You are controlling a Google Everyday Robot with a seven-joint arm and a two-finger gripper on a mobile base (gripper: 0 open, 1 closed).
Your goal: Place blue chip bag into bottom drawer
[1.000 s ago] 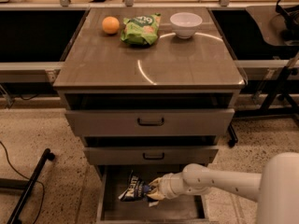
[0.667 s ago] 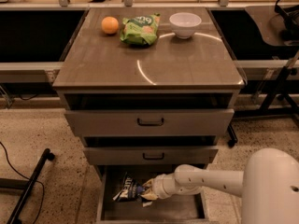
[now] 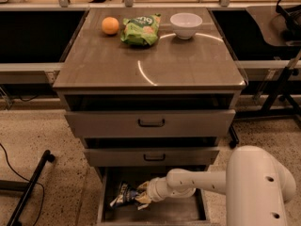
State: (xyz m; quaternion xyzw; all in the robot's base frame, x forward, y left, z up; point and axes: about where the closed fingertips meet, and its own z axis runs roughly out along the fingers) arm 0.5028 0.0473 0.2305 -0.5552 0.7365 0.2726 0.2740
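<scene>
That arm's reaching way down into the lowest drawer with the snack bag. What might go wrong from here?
The gripper is deep in the bottom drawer, at the blue chip bag, just under the middle drawer. Rising too soon, the arm could bump that drawer's front. The crinkly bag might also catch on the gripper and get dragged back out.

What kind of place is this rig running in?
Probably a lab or workshop test area: grey metal drawer cabinet on a speckled hard floor, bench frames behind, a loose cable on the floor. The gripper is down in the bottom drawer at the blue chip bag.
</scene>
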